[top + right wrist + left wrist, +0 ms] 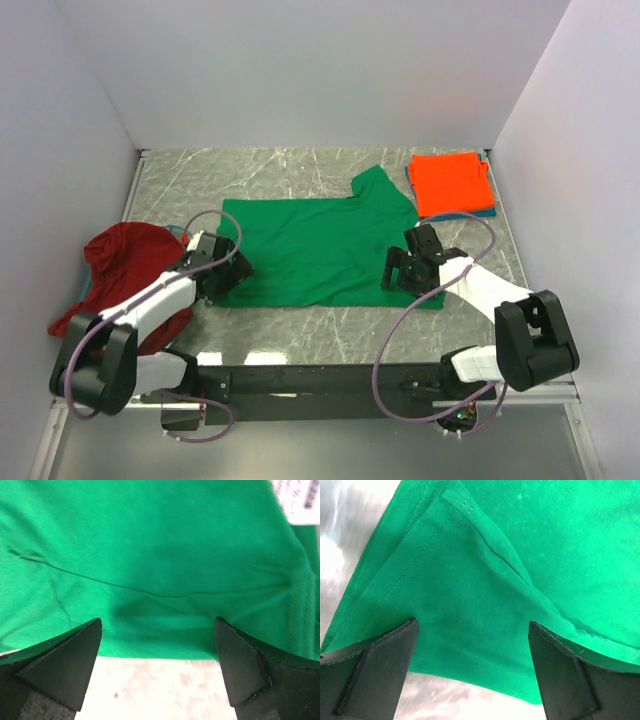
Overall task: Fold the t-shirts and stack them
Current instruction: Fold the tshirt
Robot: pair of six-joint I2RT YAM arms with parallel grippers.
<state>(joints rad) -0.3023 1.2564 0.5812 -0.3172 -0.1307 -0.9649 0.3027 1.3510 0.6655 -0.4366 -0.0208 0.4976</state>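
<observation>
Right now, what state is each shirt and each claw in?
green t-shirt, spread flat on the table, not yet folded small
orange-red t-shirt, folded, top of the stack
teal-blue t-shirt, under it, only an edge showing
dark red t-shirt, crumpled in a heap
left claw, open over the green cloth
right claw, open over the green cloth

Bright, even light with faint shadows; glare streaks the table (262, 357); wrist views blur at edges.
</observation>
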